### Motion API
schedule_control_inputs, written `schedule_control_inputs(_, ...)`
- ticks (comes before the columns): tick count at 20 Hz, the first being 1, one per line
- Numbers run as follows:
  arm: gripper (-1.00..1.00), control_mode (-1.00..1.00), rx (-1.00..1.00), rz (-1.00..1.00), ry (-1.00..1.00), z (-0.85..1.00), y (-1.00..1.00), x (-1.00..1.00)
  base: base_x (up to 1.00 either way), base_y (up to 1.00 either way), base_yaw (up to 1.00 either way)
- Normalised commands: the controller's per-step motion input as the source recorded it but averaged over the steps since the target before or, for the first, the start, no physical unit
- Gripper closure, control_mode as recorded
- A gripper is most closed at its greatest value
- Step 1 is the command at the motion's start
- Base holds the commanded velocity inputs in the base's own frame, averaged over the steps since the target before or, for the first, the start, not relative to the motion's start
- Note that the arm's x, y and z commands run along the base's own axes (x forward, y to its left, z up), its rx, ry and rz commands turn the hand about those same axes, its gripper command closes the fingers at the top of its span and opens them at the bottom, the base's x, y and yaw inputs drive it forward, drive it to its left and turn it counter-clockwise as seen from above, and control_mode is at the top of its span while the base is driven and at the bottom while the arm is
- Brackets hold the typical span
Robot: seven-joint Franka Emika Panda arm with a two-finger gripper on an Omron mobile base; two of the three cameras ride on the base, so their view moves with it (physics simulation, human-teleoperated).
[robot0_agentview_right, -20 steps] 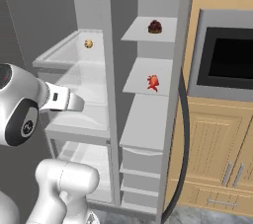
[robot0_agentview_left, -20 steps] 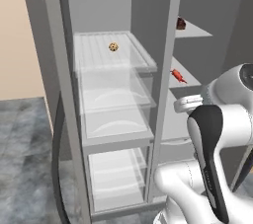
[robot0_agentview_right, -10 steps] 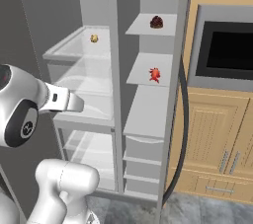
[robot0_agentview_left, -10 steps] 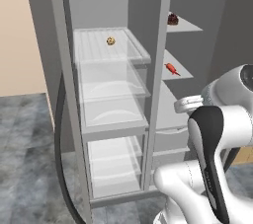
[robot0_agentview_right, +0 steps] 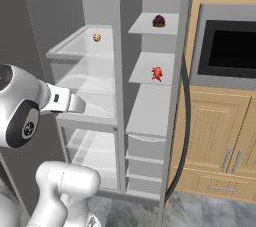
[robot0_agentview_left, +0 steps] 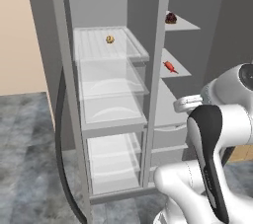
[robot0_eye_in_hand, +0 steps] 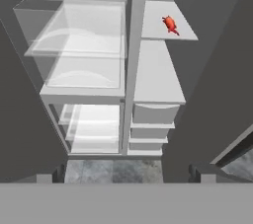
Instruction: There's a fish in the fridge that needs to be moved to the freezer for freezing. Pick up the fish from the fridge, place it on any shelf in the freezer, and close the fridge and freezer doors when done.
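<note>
In front of the open grey side-by-side unit, the white arm is folded back on itself, its big round joint raised at chest height and the wrist pointing toward the shelves. The gripper (robot0_eye_in_hand: pixel 126 173) hangs well short of the unit with its two dark fingertips (robot0_eye_in_hand: pixel 200 171) spread wide apart and nothing between them.

The fish (robot0_eye_in_hand: pixel 170 23) lies on a flat light-grey shelf (robot0_eye_in_hand: pixel 153 33) of the fridge (robot0_agentview_right: pixel 150 106), the narrower section to the right of the freezer (robot0_agentview_left: pixel 106 94). It is small, red-orange, and sits toward the front of that shelf, apart from the edges. One shelf above the fish rests a dark red-brown lump (robot0_agentview_right: pixel 159 20). Below the fish's shelf comes another plain shelf and then a stack of grey drawers (robot0_agentview_right: pixel 145 158).

In the freezer, a round tan speckled ball (robot0_agentview_left: pixel 109 39) sits on the top ribbed glass shelf, with transparent drawers beneath it. A door's edge with a dark curved handle (robot0_agentview_right: pixel 185 121) stands open just right of the fridge, beside wooden cabinets and a built-in oven (robot0_agentview_right: pixel 227 46).
</note>
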Motion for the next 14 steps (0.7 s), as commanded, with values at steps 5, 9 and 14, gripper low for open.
schedule_control_inputs(5,-1.00,1.00,0.00,0.00,0.00,0.00,0.00,0.00,-0.47,0.00,0.00)
schedule_control_inputs(9,-1.00,1.00,0.00,0.00,0.00,0.00,0.00,0.00,-0.19,0.00,0.00)
schedule_control_inputs(14,-1.00,1.00,0.00,0.00,0.00,0.00,0.00,0.00,0.00,0.00,0.00)
